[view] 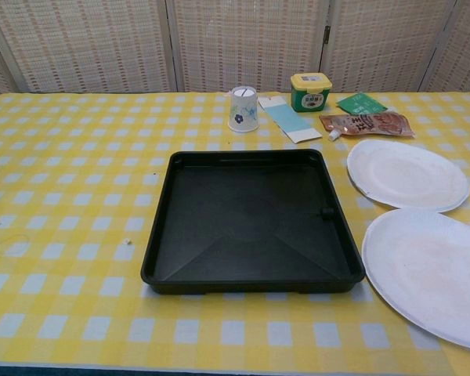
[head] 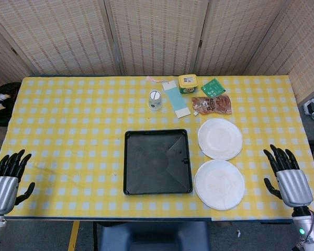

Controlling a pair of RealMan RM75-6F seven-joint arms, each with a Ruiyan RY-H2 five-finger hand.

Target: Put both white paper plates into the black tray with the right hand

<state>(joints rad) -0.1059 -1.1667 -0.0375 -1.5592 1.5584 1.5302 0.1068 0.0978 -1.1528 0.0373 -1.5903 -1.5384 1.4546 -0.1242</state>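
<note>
Head view | right hand (head: 289,178) spread, empty | left hand (head: 6,178) spread, empty | pouch (view: 366,124) print unreadable

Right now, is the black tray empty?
Empty: the black tray shows only bare floor; both plates lie beside it.
</note>
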